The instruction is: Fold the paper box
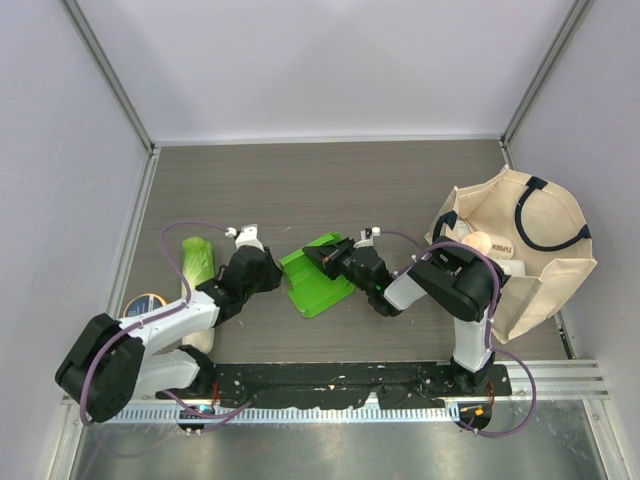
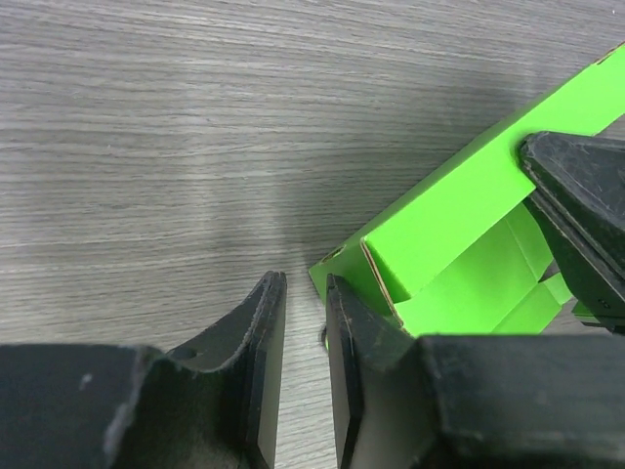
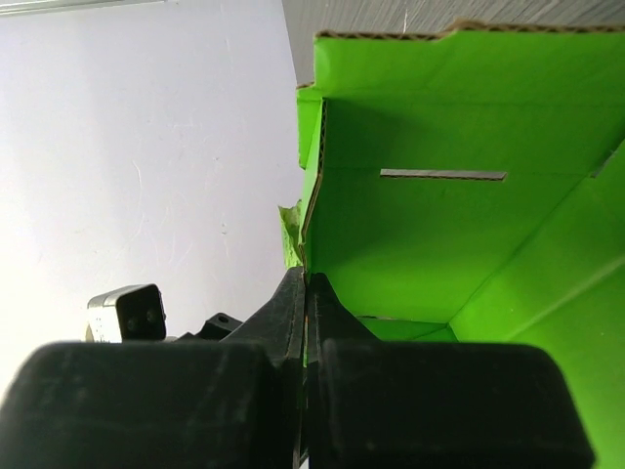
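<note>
1. The right hand [image 3: 306, 285] is clenched on a thin edge of the paper box [image 3: 439, 234], with the cardboard pinched between its two black fingers. Its wrist view looks into the bright green interior, where one panel has a narrow slot.
2. The left hand [image 2: 305, 293] grasps nothing. Its fingers stand with only a narrow gap between them, low over the table [image 2: 195, 117]. The box's near corner is just beside the finger on the right of that view.
3. The box sits on the table near the centre, between the two hands. It is partly formed, with one wall raised and other flaps lying open.
4. Farther out, a cabbage [image 1: 198, 262] lies on the left beside the left arm. A beige tote bag [image 1: 540, 280] stands on the right, well apart from the box.
5. Risk: the right hand holds only a thin edge. A hard pull or twist could tear or crumple it, or let it slip free.
6. Risk: if the left hand pushes on the corner instead of a flap, the light box may slide or pivot around the right hand's grip rather than bend at a crease.
7. Risk: the left hand's gap is narrow, so it may miss a flap edge and crush the corner instead.
</note>
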Robot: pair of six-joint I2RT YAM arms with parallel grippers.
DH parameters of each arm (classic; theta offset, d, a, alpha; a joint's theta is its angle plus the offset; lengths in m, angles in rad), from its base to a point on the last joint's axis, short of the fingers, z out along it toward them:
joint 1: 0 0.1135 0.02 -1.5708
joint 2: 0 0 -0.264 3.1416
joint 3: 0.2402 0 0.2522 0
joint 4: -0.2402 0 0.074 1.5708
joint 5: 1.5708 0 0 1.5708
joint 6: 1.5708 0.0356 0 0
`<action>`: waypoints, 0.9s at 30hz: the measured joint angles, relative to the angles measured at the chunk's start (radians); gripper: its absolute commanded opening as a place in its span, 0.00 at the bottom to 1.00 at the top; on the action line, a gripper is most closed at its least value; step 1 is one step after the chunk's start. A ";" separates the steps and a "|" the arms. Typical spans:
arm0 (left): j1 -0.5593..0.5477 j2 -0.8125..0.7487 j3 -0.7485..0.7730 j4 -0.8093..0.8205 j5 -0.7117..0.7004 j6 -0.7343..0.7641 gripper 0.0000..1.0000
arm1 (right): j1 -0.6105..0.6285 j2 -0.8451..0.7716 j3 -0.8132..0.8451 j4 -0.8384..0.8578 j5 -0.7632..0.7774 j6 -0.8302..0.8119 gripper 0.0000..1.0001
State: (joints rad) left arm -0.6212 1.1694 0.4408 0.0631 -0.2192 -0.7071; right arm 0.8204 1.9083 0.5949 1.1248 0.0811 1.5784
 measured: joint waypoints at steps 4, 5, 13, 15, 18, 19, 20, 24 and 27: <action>0.000 -0.001 -0.035 0.063 0.016 0.023 0.42 | -0.001 0.010 -0.001 0.013 0.005 0.005 0.00; -0.001 -0.003 -0.051 0.080 0.022 0.031 0.43 | -0.002 0.010 -0.002 0.013 0.006 0.005 0.00; -0.017 -0.109 -0.161 0.175 0.042 0.067 0.43 | -0.002 0.010 -0.004 0.018 0.006 0.005 0.00; -0.019 -0.150 -0.174 0.195 0.042 0.082 0.46 | -0.002 0.010 -0.004 0.018 0.006 0.005 0.00; -0.018 -0.193 -0.188 0.218 0.040 0.096 0.47 | -0.002 0.010 -0.004 0.018 0.006 0.005 0.00; -0.018 -0.196 -0.189 0.223 0.040 0.102 0.47 | -0.002 0.010 -0.004 0.018 0.006 0.006 0.00; -0.019 -0.195 -0.189 0.228 0.039 0.108 0.46 | -0.002 0.010 -0.004 0.018 0.006 0.006 0.00; -0.019 -0.161 -0.189 0.251 0.037 0.121 0.46 | -0.002 0.009 -0.003 0.004 0.005 0.019 0.00; -0.027 -0.128 -0.188 0.278 0.030 0.126 0.45 | 0.000 0.003 0.001 -0.013 0.007 0.026 0.00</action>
State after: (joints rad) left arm -0.6479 1.0416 0.2523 0.3416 -0.1894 -0.5812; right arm 0.8204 1.9118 0.5957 1.1122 0.0883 1.6047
